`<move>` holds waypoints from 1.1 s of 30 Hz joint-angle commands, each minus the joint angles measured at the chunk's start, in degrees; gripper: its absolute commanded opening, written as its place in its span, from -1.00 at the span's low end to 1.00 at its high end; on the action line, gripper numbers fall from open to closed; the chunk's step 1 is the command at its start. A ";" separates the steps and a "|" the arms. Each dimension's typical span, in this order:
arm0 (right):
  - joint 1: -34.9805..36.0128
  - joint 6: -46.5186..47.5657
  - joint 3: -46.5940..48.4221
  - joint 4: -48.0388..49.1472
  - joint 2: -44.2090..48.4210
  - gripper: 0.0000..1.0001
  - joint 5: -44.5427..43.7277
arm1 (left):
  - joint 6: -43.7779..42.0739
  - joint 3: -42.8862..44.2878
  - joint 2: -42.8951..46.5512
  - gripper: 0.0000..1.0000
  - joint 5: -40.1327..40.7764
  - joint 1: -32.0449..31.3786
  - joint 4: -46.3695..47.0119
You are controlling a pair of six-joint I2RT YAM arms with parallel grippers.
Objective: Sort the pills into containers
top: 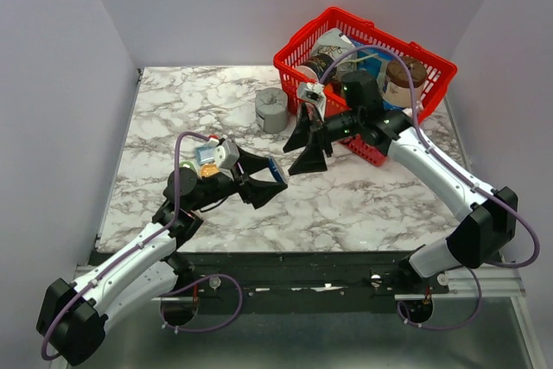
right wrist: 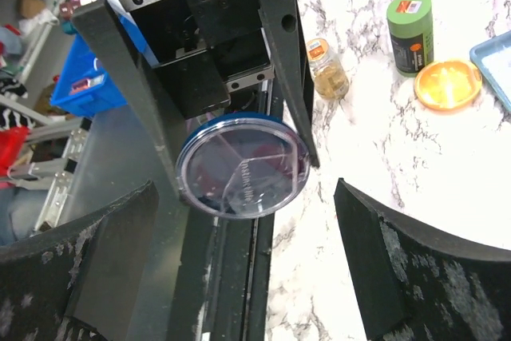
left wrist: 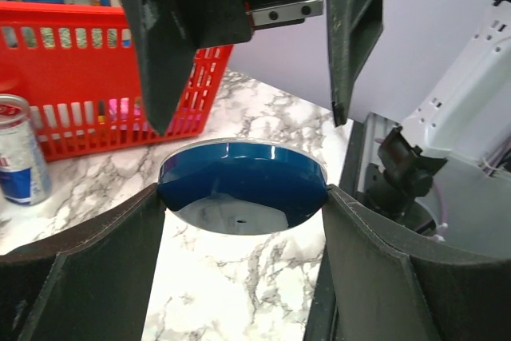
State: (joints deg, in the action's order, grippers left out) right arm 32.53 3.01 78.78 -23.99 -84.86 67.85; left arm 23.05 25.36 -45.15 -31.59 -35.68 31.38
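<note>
Clamping the blue dish (left wrist: 243,189), left gripper (top: 270,187) faces right gripper (top: 294,156) — seemingly midair.

On the marbled stone worktop (top: 363,205), the red plastic basket (top: 289,66) stands at the top view's upper right, with the grey notched round block (top: 271,110) just left of it. Below them, at mid-frame, the left hand (top: 275,177) holds the dark blue round dish (left wrist: 239,185) between its fingers. The right hand (top: 288,160) faces it from just right.
</note>
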 commanded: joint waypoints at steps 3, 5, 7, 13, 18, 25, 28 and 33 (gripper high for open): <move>3.50 3.15 1.90 -2.12 -1.80 0.99 -2.64 | 2.53 -0.14 0.41 -0.44 -3.39 0.17 3.17; 4.37 1.92 1.81 -2.12 -1.98 0.99 -4.21 | 2.44 -0.23 0.41 -0.44 -3.12 0.17 3.25; 4.73 0.78 1.72 -2.12 -1.89 0.99 -4.75 | 2.18 -0.23 0.32 -0.44 -2.60 0.26 3.16; 5.70 -0.72 1.46 -2.29 -1.80 0.99 -8.35 | 1.56 -0.14 0.50 -0.44 -1.19 0.17 2.90; 5.61 -1.16 1.37 -2.20 -2.06 0.96 -9.14 | 1.47 -0.23 0.58 -0.45 -0.75 0.26 2.90; 5.61 -0.81 1.37 -2.20 -2.15 0.65 -7.13 | 1.30 -0.23 0.76 -0.46 -1.19 0.17 2.73; 5.61 -0.46 1.37 -2.20 -2.33 0.48 -5.37 | 1.30 -0.32 0.94 -0.46 -2.33 0.26 2.99; 5.61 -0.37 1.55 -2.20 -2.50 0.28 -2.82 | 2.00 -0.23 1.02 -0.47 -4.09 0.53 3.69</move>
State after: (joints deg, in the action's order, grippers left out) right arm 37.80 1.54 79.46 -26.30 -86.21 61.98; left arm 24.71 25.15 -45.15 -32.56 -35.07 30.94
